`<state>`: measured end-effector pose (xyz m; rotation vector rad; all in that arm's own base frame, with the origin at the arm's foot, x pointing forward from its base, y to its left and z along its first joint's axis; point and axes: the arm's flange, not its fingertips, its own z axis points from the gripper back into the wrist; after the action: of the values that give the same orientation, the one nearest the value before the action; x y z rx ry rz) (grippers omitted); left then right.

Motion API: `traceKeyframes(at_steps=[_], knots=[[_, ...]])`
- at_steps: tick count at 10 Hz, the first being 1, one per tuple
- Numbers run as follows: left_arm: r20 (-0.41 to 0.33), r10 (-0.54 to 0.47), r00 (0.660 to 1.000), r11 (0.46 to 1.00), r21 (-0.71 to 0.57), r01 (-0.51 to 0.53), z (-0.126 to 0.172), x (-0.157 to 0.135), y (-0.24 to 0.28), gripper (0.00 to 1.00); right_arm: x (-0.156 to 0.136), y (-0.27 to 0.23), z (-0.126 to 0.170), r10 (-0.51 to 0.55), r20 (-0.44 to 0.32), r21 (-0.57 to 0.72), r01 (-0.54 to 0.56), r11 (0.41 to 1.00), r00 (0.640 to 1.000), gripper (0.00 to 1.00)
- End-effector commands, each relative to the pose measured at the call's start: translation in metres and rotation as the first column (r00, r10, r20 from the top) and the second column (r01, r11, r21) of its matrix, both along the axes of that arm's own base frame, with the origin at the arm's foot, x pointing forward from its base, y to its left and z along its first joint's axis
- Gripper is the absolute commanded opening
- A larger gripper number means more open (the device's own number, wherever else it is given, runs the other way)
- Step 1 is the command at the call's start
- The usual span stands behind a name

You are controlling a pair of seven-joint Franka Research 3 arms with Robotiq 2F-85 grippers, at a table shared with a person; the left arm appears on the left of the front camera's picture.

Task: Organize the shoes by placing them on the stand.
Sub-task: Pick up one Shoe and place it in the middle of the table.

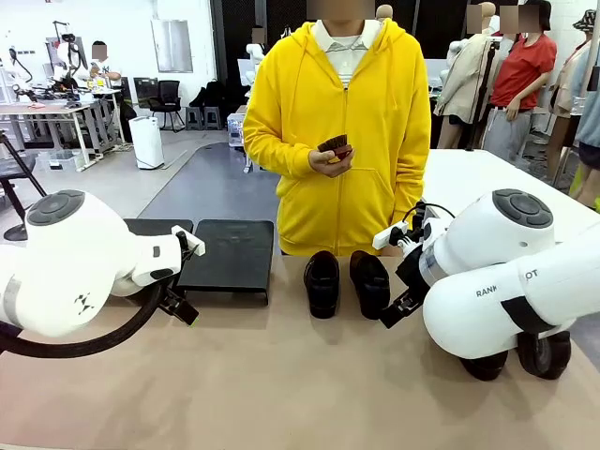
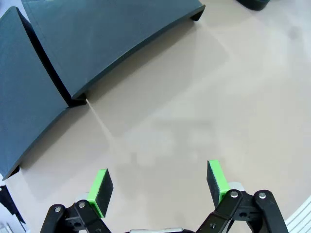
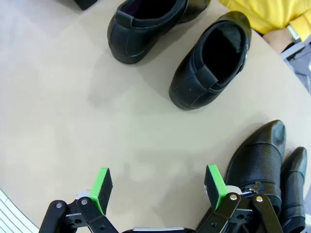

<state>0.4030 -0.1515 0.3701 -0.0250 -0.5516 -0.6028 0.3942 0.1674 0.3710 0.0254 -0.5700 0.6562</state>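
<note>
Two rounded black loafers sit side by side on the tan table in front of the person. In the right wrist view these loafers lie ahead of my open right gripper, and two pointed dress shoes lie just beside its right finger. The black stand rests at the far left of the table. My left gripper hovers open over bare table just in front of the stand's two panels. Both grippers hold nothing.
A person in a yellow hoodie stands at the far edge, one hand holding a small dark object at chest height. My right arm partly covers the dress shoes. Open tabletop lies between the arms in the foreground.
</note>
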Motion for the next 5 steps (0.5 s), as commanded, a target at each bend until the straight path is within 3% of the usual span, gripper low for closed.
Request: traceKeyframes(at_steps=[1, 5], knots=[[0.0, 0.0, 1.0, 1.0, 0.0, 0.0, 0.0001, 0.0, 0.0001, 1.0, 0.0, -0.0001, 0.0, 0.0, 0.0, 0.001, 0.0, 1.0, 1.0, 1.0], [0.0, 0.0, 1.0, 1.0, 0.0, 0.0, 0.0001, 0.0, 0.0001, 1.0, 0.0, -0.0001, 0.0, 0.0, 0.0, 0.001, 0.0, 1.0, 1.0, 1.0]])
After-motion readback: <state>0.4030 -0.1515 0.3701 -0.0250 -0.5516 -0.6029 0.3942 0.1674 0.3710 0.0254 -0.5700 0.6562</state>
